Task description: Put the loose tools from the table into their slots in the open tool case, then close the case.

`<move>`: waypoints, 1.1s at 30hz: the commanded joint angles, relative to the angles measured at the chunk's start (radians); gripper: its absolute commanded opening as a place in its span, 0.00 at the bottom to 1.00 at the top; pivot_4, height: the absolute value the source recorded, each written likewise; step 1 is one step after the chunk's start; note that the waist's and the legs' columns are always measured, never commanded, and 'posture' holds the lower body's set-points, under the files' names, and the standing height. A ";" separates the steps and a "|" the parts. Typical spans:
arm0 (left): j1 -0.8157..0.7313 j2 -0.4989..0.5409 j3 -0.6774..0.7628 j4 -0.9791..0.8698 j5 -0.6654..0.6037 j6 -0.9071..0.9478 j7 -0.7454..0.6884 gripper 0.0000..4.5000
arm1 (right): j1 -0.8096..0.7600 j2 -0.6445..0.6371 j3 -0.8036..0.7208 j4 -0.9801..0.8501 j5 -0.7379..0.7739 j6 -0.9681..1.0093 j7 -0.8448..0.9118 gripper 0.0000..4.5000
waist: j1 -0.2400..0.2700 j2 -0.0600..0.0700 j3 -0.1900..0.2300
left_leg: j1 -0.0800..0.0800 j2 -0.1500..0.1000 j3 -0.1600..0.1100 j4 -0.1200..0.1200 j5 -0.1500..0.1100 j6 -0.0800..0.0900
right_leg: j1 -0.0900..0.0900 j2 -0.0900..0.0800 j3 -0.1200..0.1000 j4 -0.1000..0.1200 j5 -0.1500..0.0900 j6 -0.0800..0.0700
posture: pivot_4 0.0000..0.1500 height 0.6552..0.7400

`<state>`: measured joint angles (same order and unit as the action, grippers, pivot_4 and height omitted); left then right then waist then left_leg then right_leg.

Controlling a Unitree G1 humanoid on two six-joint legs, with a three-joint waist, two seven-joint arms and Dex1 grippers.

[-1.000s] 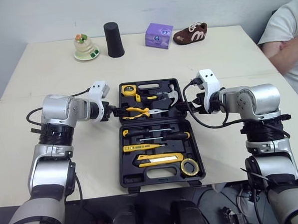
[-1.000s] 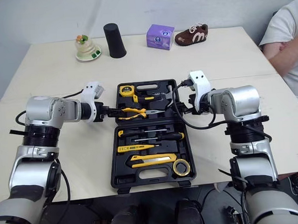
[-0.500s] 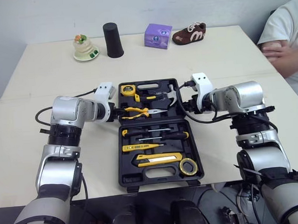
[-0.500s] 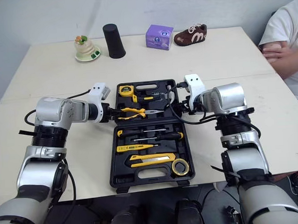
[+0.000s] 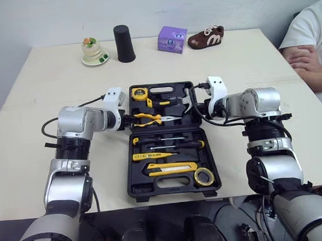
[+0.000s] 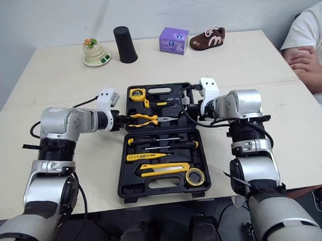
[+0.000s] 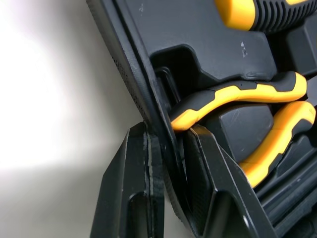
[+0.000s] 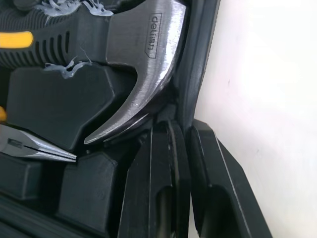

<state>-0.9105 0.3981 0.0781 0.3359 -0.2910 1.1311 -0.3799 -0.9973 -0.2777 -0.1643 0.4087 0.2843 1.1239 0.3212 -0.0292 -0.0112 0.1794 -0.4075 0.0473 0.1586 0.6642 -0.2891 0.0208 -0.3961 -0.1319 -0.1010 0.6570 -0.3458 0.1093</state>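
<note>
Up close, jaws astride the case rim [image 7: 133, 63].

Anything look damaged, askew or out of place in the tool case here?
Mostly tidy: the tools appear seated in their slots in the tool case. One oddity: whitish frayed wisps cling to the black grip of the hammer beside its head, like shredded plastic or fibre.

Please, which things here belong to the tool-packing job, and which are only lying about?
Job: tool case, pliers, hammer, tape measure, left gripper and right gripper, both clamped on its rim.
Lying about: black cup, purple box, brown shoe, figurine dish.
</note>
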 commanded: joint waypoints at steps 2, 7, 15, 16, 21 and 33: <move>0.023 -0.025 0.112 -0.090 -0.017 -0.253 0.030 0.06 | 0.045 0.008 -0.013 -0.162 0.010 -0.312 0.049 0.00 | -0.001 0.000 0.000 | -0.002 0.000 0.000 -0.001 0.000 0.000 | -0.003 0.000 0.000 0.000 0.000 0.000 | 1.00 1.00; 0.127 0.021 0.032 -0.117 0.103 -0.609 0.011 0.01 | 0.149 -0.025 0.070 -0.173 -0.106 -0.699 0.059 0.00 | -0.008 0.000 0.000 | -0.014 -0.001 0.003 -0.001 0.000 0.000 | -0.018 0.000 0.000 0.001 0.000 0.000 | 1.00 1.00; 0.391 0.080 0.017 -0.138 0.235 -1.217 0.018 0.01 | 0.349 -0.188 0.237 0.085 -0.435 -1.604 -0.043 0.00 | -0.013 0.000 0.000 | -0.015 -0.001 0.003 -0.002 0.000 0.001 | -0.018 -0.002 -0.002 -0.001 0.000 0.000 | 1.00 1.00; 0.416 0.095 0.002 -0.136 0.258 -1.272 0.011 0.01 | 0.353 -0.206 0.251 0.122 -0.463 -1.656 -0.063 0.00 | -0.015 0.000 0.000 | -0.014 -0.001 0.003 -0.001 0.000 0.001 | -0.017 -0.002 -0.002 -0.001 0.000 0.000 | 1.00 1.00; 0.542 0.105 0.016 -0.143 0.276 -1.392 0.055 0.01 | 0.442 -0.305 0.319 0.243 -0.592 -1.914 -0.150 0.00 | -0.019 0.000 0.000 | -0.012 0.000 0.003 0.000 0.001 0.002 | -0.015 -0.002 -0.002 0.000 0.000 0.000 | 1.00 1.00; 0.808 0.196 0.125 -0.391 0.121 -1.238 -0.085 0.77 | 0.588 -0.396 0.290 0.092 -0.309 -1.815 0.183 0.90 | -0.024 -0.001 0.000 | 0.005 0.002 0.001 -0.003 0.000 0.001 | 0.005 -0.001 -0.003 -0.004 0.000 0.000 | 1.00 1.00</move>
<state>-0.1463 0.5614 0.1302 0.0206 -0.1098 -0.1484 -0.4396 -0.4442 -0.6393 0.1537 0.5796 -0.1232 -0.7249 0.4196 -0.0529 -0.0122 0.1793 -0.4023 0.0497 0.1590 0.6617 -0.2890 0.0221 -0.3910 -0.1332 -0.1045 0.6529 -0.3457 0.1096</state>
